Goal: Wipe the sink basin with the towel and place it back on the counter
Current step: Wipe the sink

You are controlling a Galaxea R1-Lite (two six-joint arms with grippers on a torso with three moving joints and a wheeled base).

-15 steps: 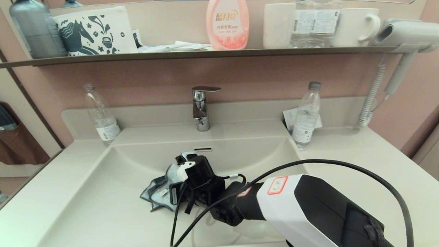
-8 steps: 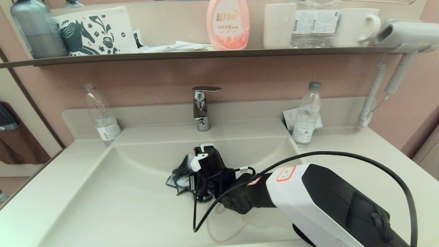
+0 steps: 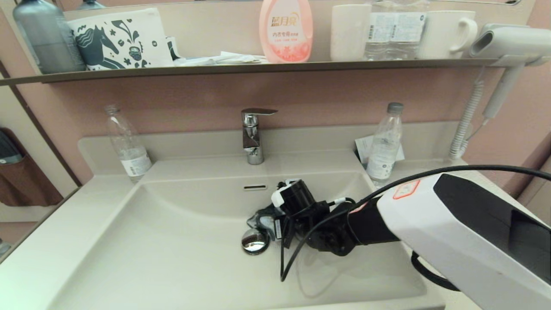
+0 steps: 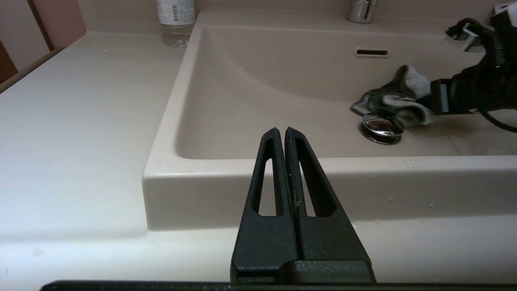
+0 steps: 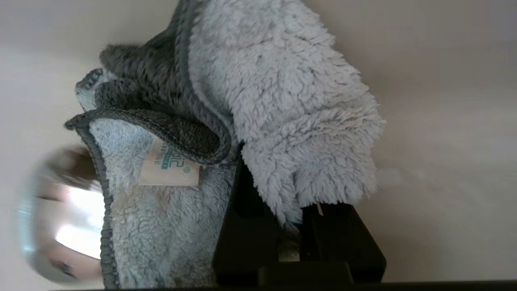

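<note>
At the near left edge of the counter point(image 4: 80, 121), the left pincer point(image 4: 284, 135) sits parked with its fingers pressed together, holding nothing. In the sink basin point(image 3: 150, 241), the towel point(image 3: 260, 219) has travelled rightward across the floor over the last second, uncovering the chrome drain plug point(image 3: 255, 241) it now lies just beside. The right pincer point(image 3: 275, 226) stays clenched on the bunched towel, dragging it toward the right wall. That sweep suggests wiping is well under way, and the return to the counter is still to come.
</note>
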